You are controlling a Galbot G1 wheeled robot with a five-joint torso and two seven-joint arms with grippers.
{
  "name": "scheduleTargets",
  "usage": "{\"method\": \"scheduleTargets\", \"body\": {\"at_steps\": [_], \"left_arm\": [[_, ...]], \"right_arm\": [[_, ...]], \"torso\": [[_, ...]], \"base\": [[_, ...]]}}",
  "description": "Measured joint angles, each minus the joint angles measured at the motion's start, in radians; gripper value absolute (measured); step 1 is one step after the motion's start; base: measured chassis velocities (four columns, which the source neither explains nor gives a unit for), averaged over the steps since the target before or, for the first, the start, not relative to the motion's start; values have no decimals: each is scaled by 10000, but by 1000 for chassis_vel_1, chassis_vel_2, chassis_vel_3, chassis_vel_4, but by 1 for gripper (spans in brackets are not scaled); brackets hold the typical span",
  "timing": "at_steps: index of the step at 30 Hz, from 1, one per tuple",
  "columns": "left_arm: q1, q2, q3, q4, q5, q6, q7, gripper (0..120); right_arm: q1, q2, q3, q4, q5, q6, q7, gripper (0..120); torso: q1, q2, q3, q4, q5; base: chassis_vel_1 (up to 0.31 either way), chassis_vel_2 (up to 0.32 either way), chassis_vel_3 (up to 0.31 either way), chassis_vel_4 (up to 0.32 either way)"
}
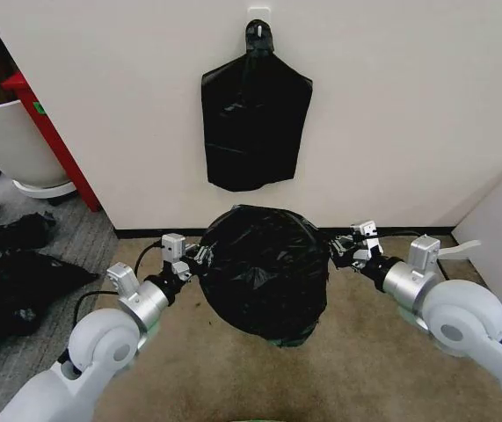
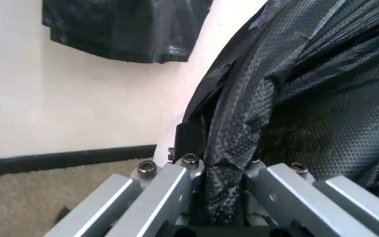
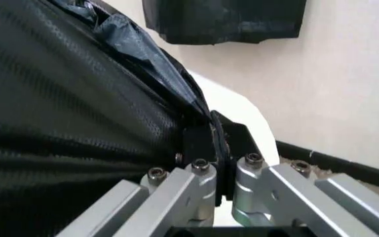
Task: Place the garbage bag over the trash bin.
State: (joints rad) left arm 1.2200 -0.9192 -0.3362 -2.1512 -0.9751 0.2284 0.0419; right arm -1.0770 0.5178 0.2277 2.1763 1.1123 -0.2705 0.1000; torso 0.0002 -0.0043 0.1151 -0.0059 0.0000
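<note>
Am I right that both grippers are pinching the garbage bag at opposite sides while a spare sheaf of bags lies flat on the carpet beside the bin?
Not quite: the sheaf of bags hangs from a wall hook, as the head view shows. The left gripper and right gripper do pinch the garbage bag at opposite sides.

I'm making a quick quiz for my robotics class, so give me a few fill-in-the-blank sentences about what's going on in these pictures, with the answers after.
1. The garbage bag is held between ____ grippers, the left gripper and the right gripper.
2. The cream-white trash bin peeks out from ____ the bag.
3. A sheaf of black bags hangs from a hook on the ____.
4. Each gripper's fingers are ____ on the bag's plastic.

Answers: two; under; wall; shut
</note>
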Motion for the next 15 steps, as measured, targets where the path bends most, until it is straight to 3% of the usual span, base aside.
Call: {"method": "scheduleTargets", "body": {"at_steps": [5,11,13,15], "left_arm": [[-39,-21,0,-74,-634,142,-19,0],[-109,-49,27,-54,-603,258,-141,0],[-135,-59,45,4,-492,272,-169,0],[-226,-108,93,85,-583,311,-480,0]], "right_arm": [[-40,92,0,-321,-353,111,-193,0],[-96,171,25,-148,-332,81,239,0],[-129,172,35,18,-252,59,472,3],[-282,145,138,267,-211,37,672,15]], "torso": [[0,0,0,-1,2],[0,0,0,0,1],[0,0,0,-1,0],[0,0,0,1,-1]], "base": [[0,0,0,0],[0,0,0,0],[0,0,0,0],[0,0,0,0]]}}
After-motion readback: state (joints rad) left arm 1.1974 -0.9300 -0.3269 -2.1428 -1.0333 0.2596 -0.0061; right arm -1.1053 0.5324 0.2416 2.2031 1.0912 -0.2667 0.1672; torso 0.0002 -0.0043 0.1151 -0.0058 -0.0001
